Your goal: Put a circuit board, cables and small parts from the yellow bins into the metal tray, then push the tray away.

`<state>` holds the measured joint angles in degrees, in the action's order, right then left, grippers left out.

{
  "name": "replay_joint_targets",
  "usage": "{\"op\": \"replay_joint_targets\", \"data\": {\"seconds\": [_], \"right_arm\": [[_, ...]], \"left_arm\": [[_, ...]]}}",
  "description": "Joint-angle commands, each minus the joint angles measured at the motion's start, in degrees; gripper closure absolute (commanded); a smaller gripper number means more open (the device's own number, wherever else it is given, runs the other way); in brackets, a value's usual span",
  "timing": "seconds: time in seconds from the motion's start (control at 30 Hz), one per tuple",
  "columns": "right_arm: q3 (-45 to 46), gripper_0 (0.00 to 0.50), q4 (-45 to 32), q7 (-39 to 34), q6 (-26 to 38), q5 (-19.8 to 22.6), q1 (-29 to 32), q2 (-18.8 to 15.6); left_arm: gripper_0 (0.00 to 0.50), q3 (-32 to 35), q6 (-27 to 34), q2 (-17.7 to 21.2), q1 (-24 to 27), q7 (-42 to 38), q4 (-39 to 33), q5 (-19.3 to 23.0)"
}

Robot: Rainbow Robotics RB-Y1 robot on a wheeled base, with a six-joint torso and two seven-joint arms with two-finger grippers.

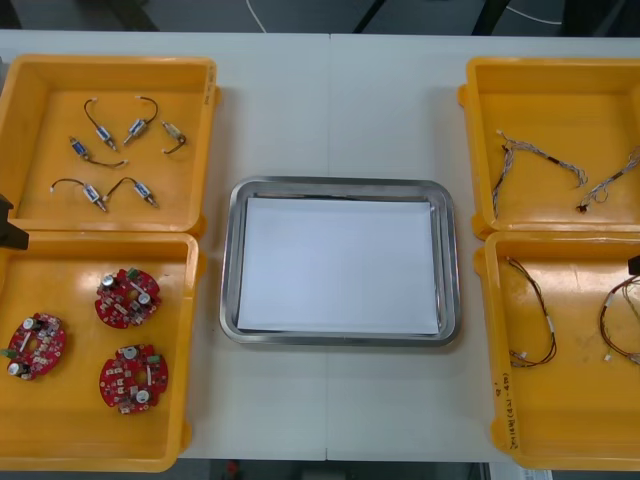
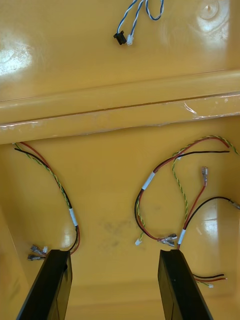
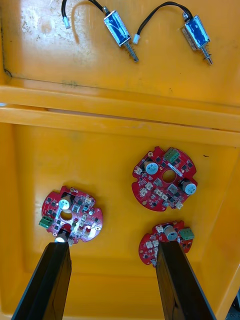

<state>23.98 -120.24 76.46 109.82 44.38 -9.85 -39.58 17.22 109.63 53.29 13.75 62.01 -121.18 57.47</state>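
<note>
Three round red circuit boards point(image 1: 127, 297) lie in the near left yellow bin point(image 1: 80, 425). My left gripper point(image 3: 112, 247) hovers open above them; one board point(image 3: 72, 216) sits by one finger, another point(image 3: 167, 241) by the other, and a third point(image 3: 165, 177) lies farther out. Open as well, my right gripper point(image 2: 114, 255) hangs over the near right bin point(image 1: 570, 420), where red and yellow cables point(image 2: 150, 182) lie loose. Nothing is between either pair of fingers. The metal tray point(image 1: 340, 184), white inside, sits at the table's middle.
The far left bin point(image 1: 30, 100) holds several small metal parts point(image 1: 137, 127) with black cables. Twisted blue and white cables point(image 1: 520, 150) lie in the far right bin point(image 1: 560, 90). Bare table surrounds the tray on all sides.
</note>
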Motion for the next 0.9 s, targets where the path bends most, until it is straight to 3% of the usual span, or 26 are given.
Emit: {"op": "replay_joint_targets", "data": {"seconds": [0.03, 0.9], "right_arm": [[1.5, 0.0, -1.8, 0.4, 0.2, 0.3, 0.8, 0.2], [1.5, 0.0, -1.8, 0.4, 0.2, 0.3, 0.8, 0.2]], "left_arm": [[0.0, 1.7, 0.4, 2.6, -0.7, 5.2, -1.4, 0.1], [0.0, 1.7, 0.4, 2.6, -0.7, 5.2, -1.4, 0.1]]}}
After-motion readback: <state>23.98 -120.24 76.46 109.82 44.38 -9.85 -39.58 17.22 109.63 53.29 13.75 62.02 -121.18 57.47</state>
